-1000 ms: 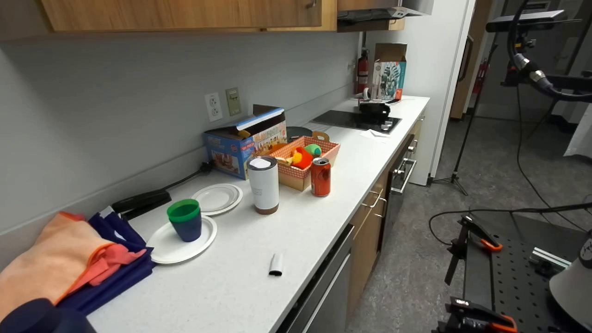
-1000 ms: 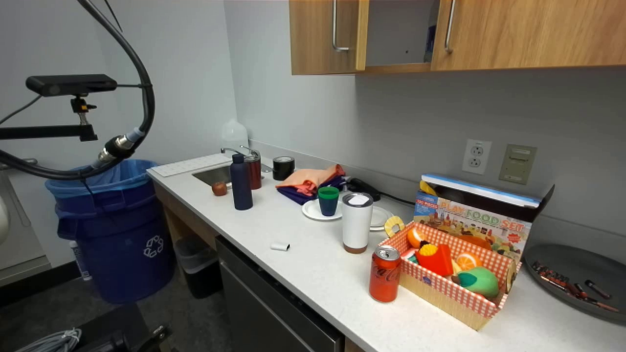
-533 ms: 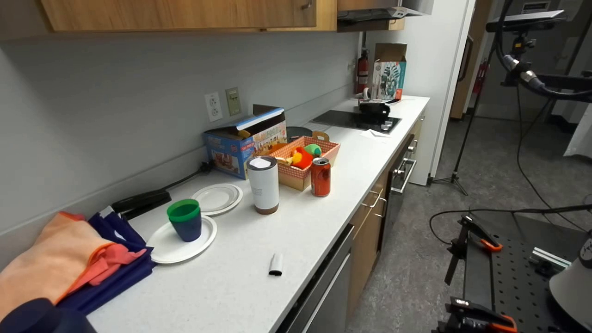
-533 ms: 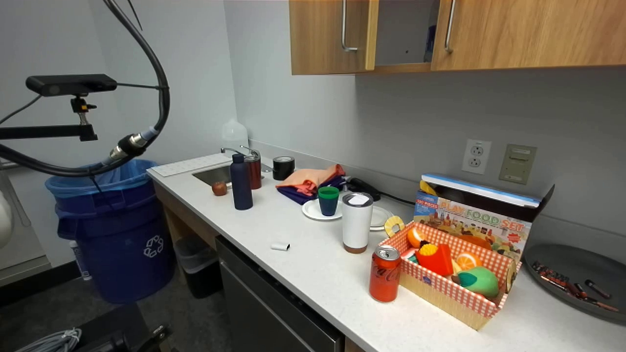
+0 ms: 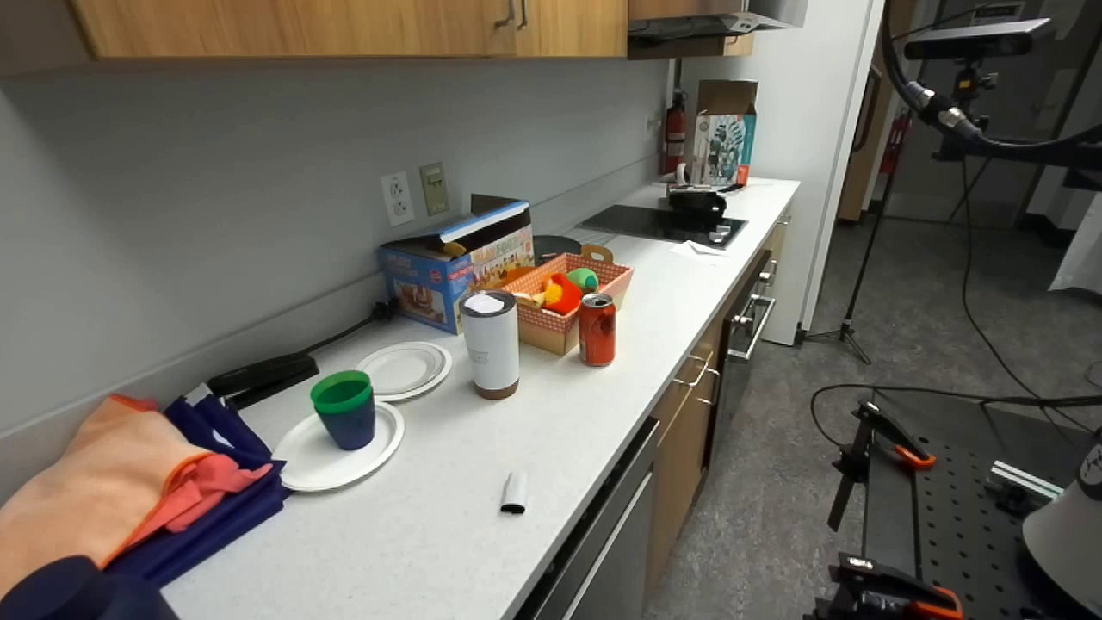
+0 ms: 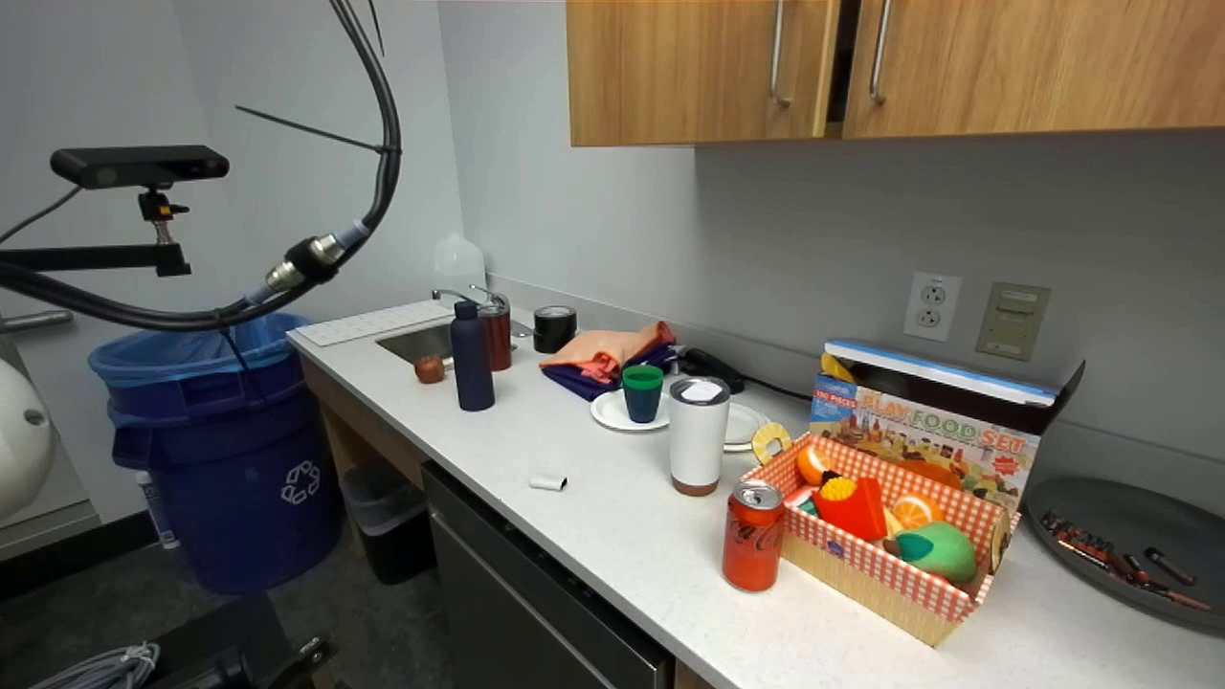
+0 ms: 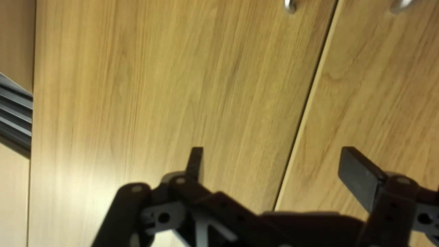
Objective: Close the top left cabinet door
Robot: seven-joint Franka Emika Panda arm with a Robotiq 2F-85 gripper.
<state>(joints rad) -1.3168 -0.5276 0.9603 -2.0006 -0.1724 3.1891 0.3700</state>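
Observation:
The top left cabinet door (image 6: 699, 72) is a plain honey-orange panel with a silver bar handle. In an exterior view a narrow dark gap separates its edge from the neighbouring door (image 6: 1043, 67); the door also shows at the top of an exterior view (image 5: 293, 26). The wrist view looks upside down; there the door is the right-hand panel (image 7: 384, 85), and its edge stands slightly proud at the seam. My gripper (image 7: 272, 151) is open and empty, one finger before each panel. Whether it touches the door I cannot tell. The gripper is out of both exterior views.
Below the cabinets, the counter (image 6: 593, 536) holds a white tumbler (image 6: 699, 435), a red can (image 6: 753, 536), a play-food basket (image 6: 861, 574) and a dark blue bottle (image 6: 472, 359). A range hood (image 5: 706, 26) adjoins the cabinets. The arm's cable (image 6: 383, 182) loops at left.
The top left cabinet door has swung from standing ajar to almost flush with its neighbour, and its gap has narrowed greatly. The arm's cable has shifted toward the cabinets.

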